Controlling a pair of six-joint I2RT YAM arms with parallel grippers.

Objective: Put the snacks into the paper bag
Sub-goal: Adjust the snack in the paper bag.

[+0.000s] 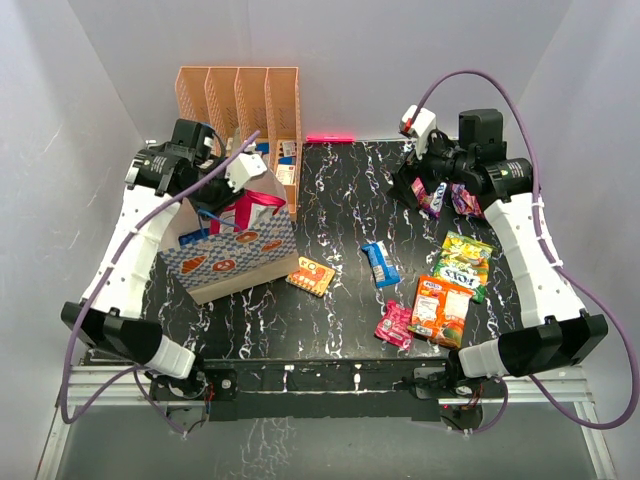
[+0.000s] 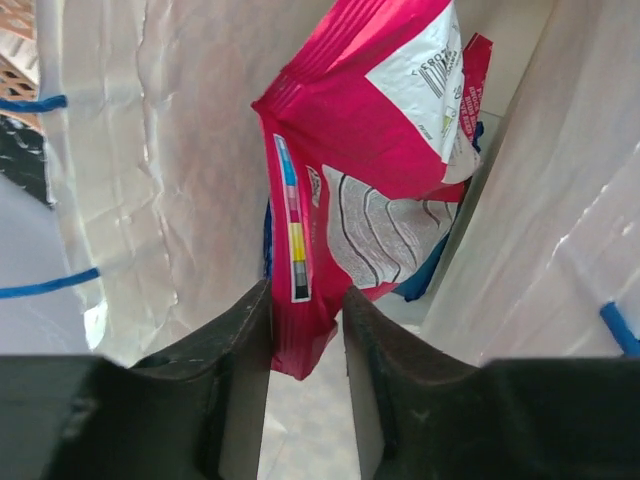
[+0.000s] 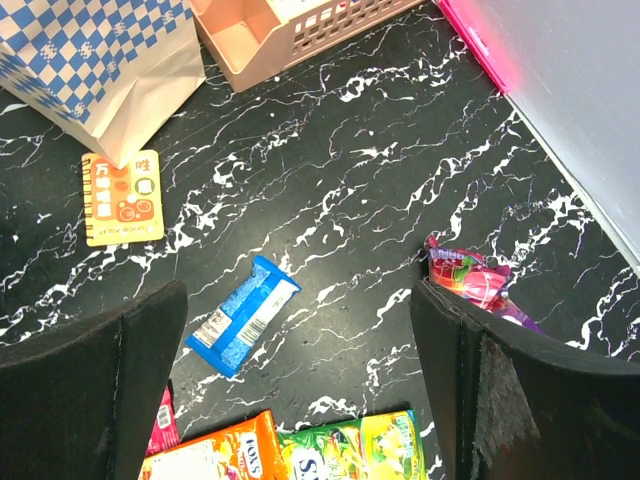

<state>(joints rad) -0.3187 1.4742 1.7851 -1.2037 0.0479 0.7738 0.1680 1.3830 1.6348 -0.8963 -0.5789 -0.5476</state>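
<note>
only "fox's" reads clearly, on the purple-pink and white packet by the right gripper.

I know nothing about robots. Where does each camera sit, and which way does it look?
Top external: fixed above and behind the arms, looking down on the table; both arms show, left gripper in the paper bag, right gripper far right.
Left wrist: on the left arm, looking into the bag; its fingers flank a magenta packet.
Right wrist: on the right arm, looking down at the table; its fingers stand wide apart.
Shared: top and right wrist both show the blue packet.
</note>
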